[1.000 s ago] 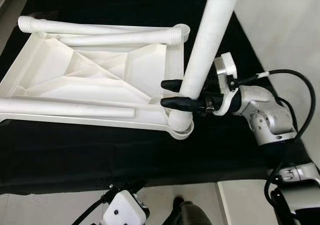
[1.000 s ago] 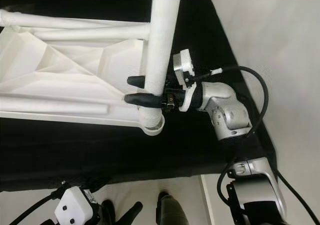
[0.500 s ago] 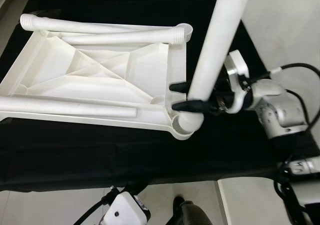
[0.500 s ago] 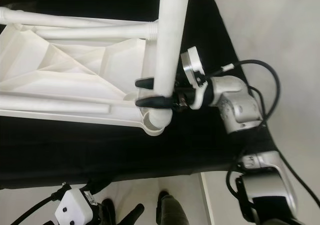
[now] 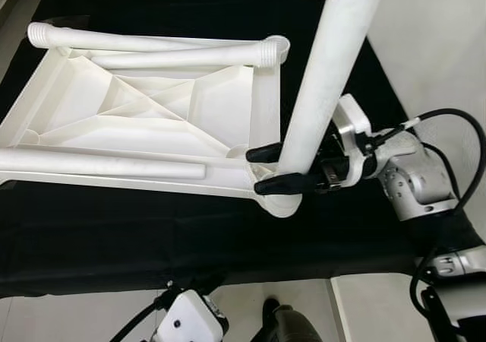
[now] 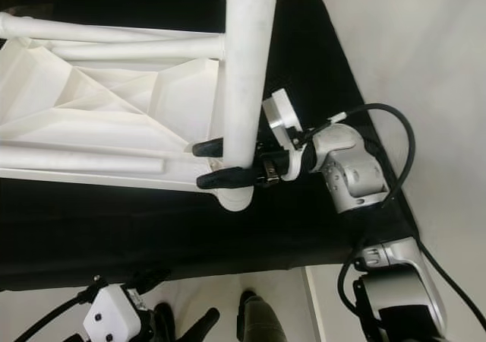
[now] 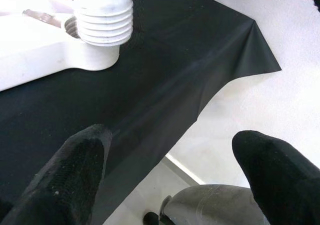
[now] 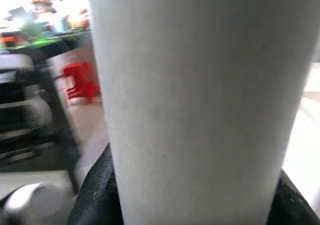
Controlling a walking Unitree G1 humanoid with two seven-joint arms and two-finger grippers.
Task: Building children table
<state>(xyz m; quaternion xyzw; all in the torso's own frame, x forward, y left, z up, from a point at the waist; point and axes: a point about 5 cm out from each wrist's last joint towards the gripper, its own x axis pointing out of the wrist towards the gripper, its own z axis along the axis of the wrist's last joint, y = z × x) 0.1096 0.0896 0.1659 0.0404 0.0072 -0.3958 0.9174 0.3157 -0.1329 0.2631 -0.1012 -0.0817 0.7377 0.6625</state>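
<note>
— Cloth first: what are you seeing under the parts?

— Black cloth [image 5: 152, 235] is covering a table, and the white table top [image 5: 152, 114] is lying on it upside down, ribs facing up. Pale tiled floor [image 5: 91, 315] is showing along the near edge of the cloth and again off to the right side, where one corner of the cloth [image 7: 260, 60] is hanging above it.

— Where is the leg you are working with?

— Your right gripper [image 5: 267, 169] is clamping the white table leg [image 5: 326, 76] between both black fingers, low on the tube. The leg is standing nearly upright, its bottom end over the round corner socket [image 5: 281, 204] at the near right corner of the top. Two more legs [image 5: 152, 49] are lying across the far edge, and another leg [image 5: 99, 163] is resting along the near edge.

— And your other arm?

— Your left gripper [image 7: 170, 165] is hanging low with its fingers spread wide, holding nothing. Beyond it a ribbed leg end [image 7: 102, 15] is meeting a corner socket. Behind the gripped leg, the right wrist view is giving you a blurred room with something red [image 8: 80, 80].
</note>
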